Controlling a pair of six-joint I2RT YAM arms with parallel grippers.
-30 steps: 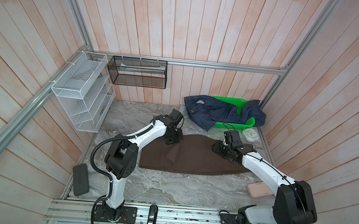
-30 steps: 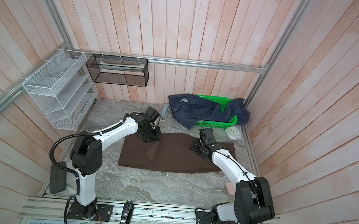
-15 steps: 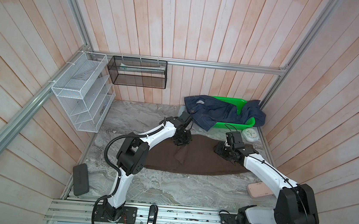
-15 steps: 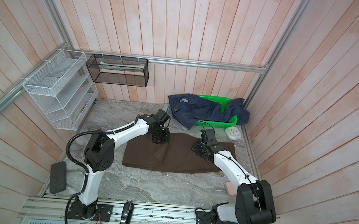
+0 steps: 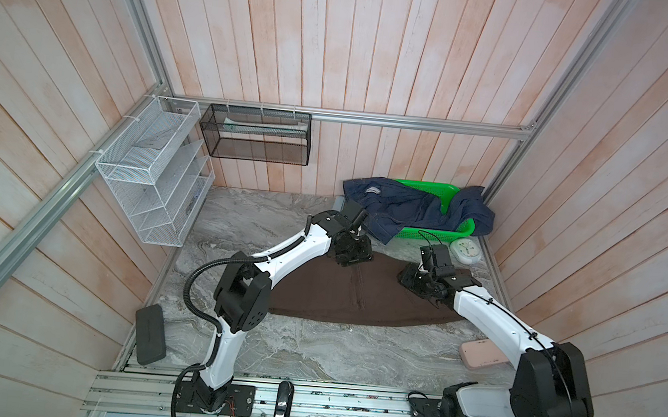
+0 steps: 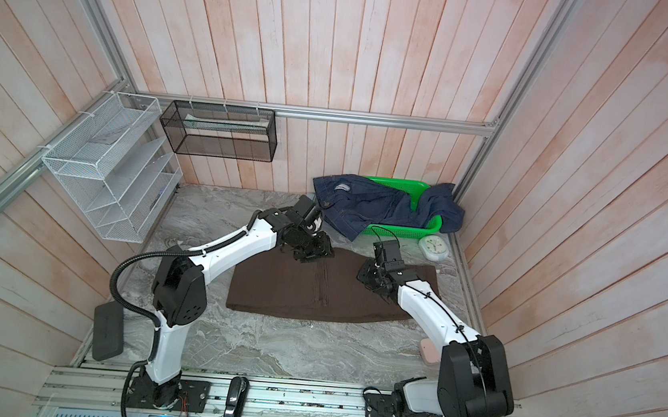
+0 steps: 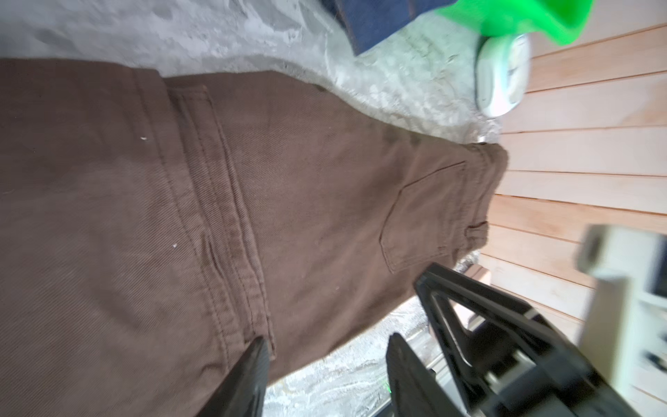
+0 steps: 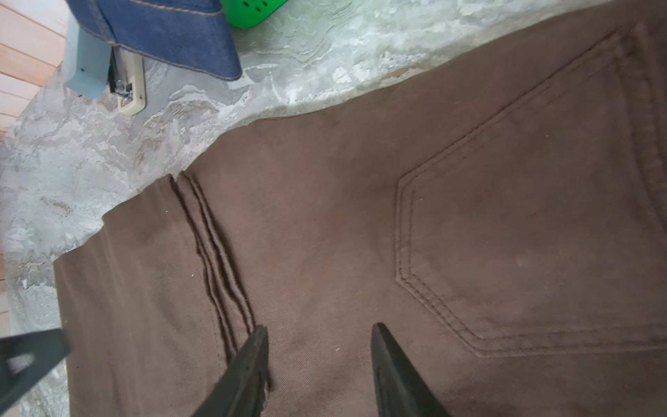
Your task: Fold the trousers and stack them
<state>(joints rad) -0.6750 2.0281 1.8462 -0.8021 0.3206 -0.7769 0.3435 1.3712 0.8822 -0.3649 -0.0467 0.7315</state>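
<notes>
I'm looking down into a booth of pale wooden plank walls (image 5: pixel 380 55) around a grey marbled surface (image 5: pixel 310 353). The brown trousers (image 5: pixel 328 296) lie folded flat across its middle, with the waist end on the right arm's side. The left jaws are clearly parted with nothing between them, at the far edge of the trousers by the stitched hem (image 7: pixel 216 202). The right jaws are also parted and empty, their tips low over the cloth beside the back pocket (image 8: pixel 523 216). I cannot tell whether they touch it.
</notes>
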